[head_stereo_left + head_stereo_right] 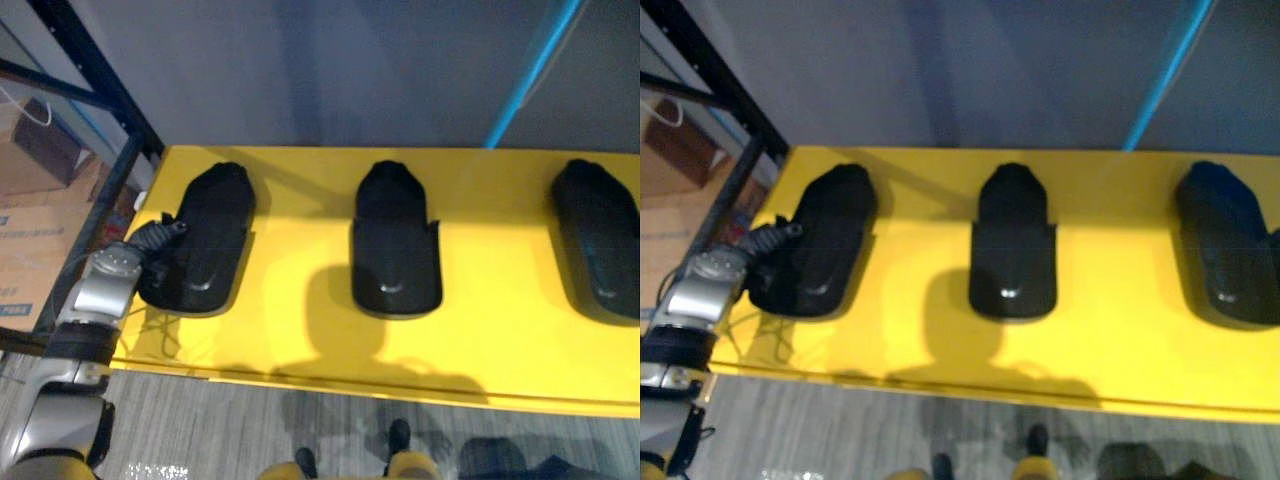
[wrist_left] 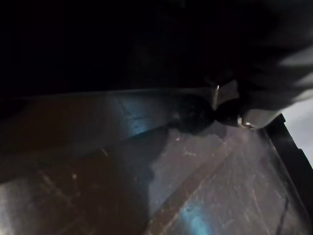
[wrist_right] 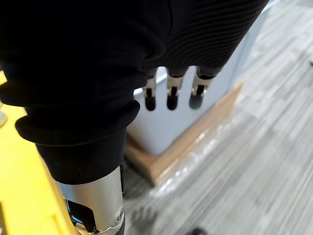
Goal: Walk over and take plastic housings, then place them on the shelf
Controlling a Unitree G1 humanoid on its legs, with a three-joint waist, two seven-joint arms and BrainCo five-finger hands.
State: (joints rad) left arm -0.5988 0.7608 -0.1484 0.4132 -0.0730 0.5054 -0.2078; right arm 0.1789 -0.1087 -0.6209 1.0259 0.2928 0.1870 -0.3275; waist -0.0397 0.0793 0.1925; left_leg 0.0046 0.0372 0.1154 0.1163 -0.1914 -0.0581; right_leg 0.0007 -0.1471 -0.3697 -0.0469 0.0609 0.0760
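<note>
We find no text, number or sign that we can read. We do see blue print on the side of the cardboard box (image 1: 28,262) that stands on the floor beside the yellow table (image 1: 500,320), but it is too blurred for us to make out a single letter.

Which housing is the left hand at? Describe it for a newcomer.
On the yellow table, look toward the dark rack frame. The leftmost housing is there; unlike the middle housing and right housing, it is held in the left hand.
</note>
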